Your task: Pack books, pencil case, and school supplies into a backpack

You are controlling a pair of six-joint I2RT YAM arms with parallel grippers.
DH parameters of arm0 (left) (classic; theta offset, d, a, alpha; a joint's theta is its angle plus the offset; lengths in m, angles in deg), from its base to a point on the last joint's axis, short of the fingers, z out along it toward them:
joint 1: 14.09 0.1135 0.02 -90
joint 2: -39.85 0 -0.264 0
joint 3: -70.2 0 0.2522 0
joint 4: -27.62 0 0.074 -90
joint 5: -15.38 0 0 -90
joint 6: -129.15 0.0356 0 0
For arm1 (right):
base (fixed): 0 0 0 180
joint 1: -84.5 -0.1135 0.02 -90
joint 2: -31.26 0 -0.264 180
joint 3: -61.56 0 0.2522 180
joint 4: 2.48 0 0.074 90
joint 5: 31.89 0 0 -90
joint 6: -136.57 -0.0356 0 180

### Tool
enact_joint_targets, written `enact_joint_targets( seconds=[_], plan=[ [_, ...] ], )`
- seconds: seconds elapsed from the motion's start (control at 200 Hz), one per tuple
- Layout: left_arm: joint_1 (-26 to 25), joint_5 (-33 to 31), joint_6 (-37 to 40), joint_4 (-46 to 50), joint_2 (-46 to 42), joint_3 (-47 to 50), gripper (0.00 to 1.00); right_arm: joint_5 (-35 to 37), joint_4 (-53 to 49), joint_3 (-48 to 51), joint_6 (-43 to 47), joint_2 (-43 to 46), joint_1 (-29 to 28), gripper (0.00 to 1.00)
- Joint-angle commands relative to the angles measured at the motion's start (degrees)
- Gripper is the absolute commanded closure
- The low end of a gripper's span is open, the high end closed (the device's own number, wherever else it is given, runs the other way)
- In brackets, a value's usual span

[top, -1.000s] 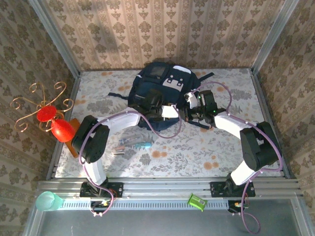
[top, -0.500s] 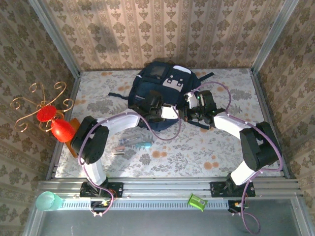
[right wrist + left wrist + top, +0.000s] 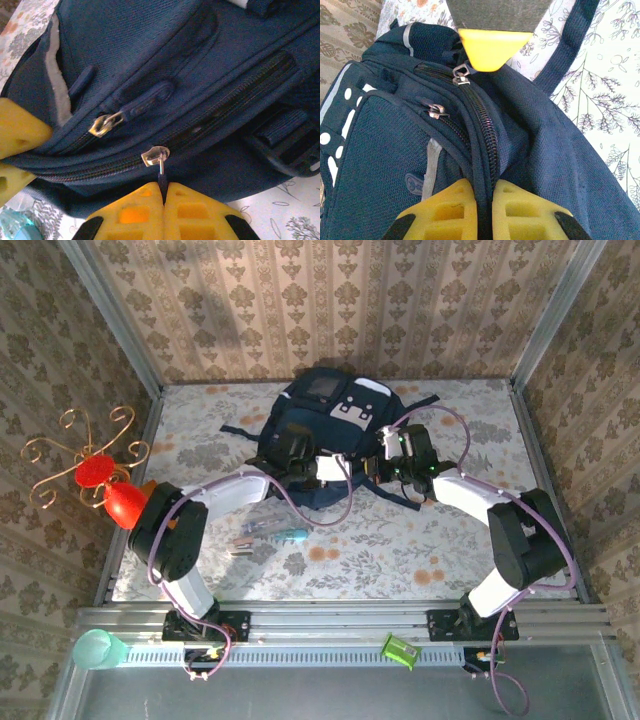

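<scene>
**Top external view: backpack held at its near end by both grippers**

Backpack point(image 3: 325, 410) lies pocket face up. Its long axis runs near to far, with the grey-white patches toward the far wall and the near end between the two sets of fingers. Teal-handled tool point(image 3: 291, 535) and pens point(image 3: 245, 537) lie close together, nearward of the left fingers.

Left wrist view adds the grip: left gripper point(image 3: 485, 195) is pinched shut on the backpack's zip seam point(image 3: 487, 145), which runs straight away from its fingertips.

Right wrist view: right gripper point(image 3: 164, 192) is closed on the zip pull point(image 3: 155, 156), with the slider just beyond the fingertips.

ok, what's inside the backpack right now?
Can't tell: zips on the backpack look shut in both wrist views, hiding the interior. The right gripper is shut on a zip pull, the left gripper pinches the zip seam. The school supplies lie on the table.
</scene>
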Motion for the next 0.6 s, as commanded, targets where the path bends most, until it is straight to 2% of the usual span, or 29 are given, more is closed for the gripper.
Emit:
enact_joint_targets(
  seconds=[0.0, 0.595],
  plan=[
    [1.0, 3.9, -1.2, 0.6, -3.2, 1.3, 1.00, 7.4, -3.2, -1.0, -1.4, 1.8, 1.3, 1.00],
    [2.4, 7.0, -2.0, -0.5, -5.8, 3.5, 1.00, 13.7, -11.2, -7.2, -3.2, -1.0, 5.2, 1.00]
  ],
)
